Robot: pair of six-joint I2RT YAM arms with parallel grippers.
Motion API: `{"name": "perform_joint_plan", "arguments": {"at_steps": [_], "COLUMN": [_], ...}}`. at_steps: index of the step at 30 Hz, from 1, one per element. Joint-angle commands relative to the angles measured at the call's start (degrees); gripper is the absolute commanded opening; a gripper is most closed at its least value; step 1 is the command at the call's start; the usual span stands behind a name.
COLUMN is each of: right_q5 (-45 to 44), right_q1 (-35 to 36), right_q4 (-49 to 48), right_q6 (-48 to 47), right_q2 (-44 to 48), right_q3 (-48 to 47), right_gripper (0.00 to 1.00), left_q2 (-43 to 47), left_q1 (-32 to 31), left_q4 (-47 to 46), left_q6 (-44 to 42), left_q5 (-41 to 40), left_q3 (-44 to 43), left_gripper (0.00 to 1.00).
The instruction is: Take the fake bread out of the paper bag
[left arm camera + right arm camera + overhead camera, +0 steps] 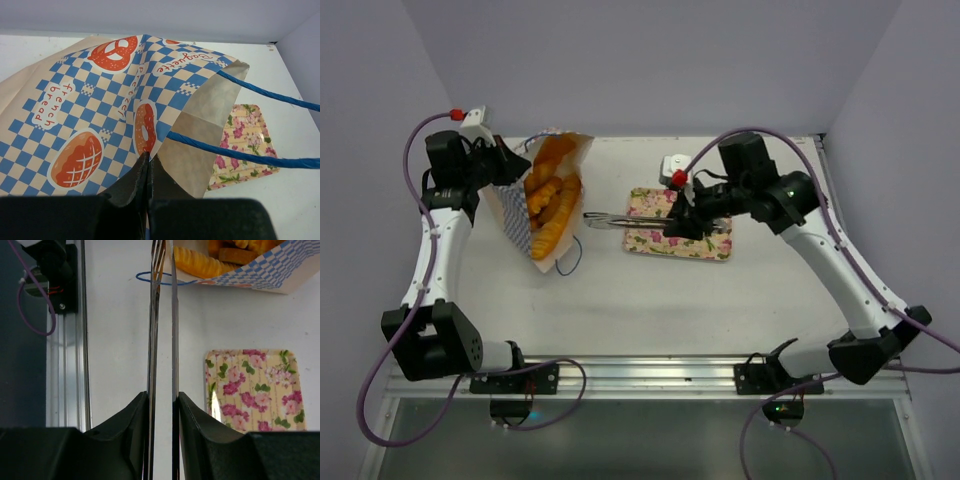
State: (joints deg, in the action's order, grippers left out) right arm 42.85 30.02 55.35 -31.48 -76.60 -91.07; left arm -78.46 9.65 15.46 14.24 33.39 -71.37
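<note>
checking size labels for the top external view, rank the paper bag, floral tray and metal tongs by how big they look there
1. paper bag: largest.
2. floral tray: clearly smaller.
3. tongs: the visible part is nearly as long as the tray is wide, but far thinner.

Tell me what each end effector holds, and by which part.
The left end effector pinches the paper bag at its checkered side. The right end effector grips metal tongs by their arms, well back from the tips.
</note>
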Motion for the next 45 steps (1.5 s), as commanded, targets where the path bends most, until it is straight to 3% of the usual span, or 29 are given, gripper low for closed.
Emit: {"name": "perform_joint_plan", "arguments": {"at_steps": [1, 7, 13, 23, 32, 45], "right_q5": [-11.5, -26.1, -43.6, -59.3, -62.5, -63.3], "right_q1": [6.3, 15.6, 22.9, 30.0, 30.6, 31.9], "right_q4": [0.0, 0.9, -2.1, -9.0, -11.4, -11.4], "right_q6": [-1.7, -3.7, -9.1, -15.5, -18.5, -19.9], "right_q2": [-4.5, -13.6, -19.2, -27.4, -28.9, -33.6], "right_q3": [-8.2, -17.6, -17.9, -20.3, -19.9, -23.1], "right_gripper": [0.33, 0.33, 0.35, 0.39, 0.47, 0.51], "left_q2": [3.0, 5.8, 7.8, 10.3, 10.8, 11.0], "left_q1": [0.2, 0.3, 0.2, 0.2, 0.3, 0.2], "left_q4": [-2.3, -1.7, -0.6, 0.4, 0.4, 1.4], "left_q6": [1.7, 1.6, 1.7, 1.9, 2.6, 2.4], "left_q5": [3.2, 3.1, 3.2, 3.2, 3.3, 3.4], "left_q3": [1.1, 3.6, 5.8, 7.7, 7.6, 7.0], "left_gripper": [0.00, 0.00, 0.00, 0.00, 0.00, 0.00]}}
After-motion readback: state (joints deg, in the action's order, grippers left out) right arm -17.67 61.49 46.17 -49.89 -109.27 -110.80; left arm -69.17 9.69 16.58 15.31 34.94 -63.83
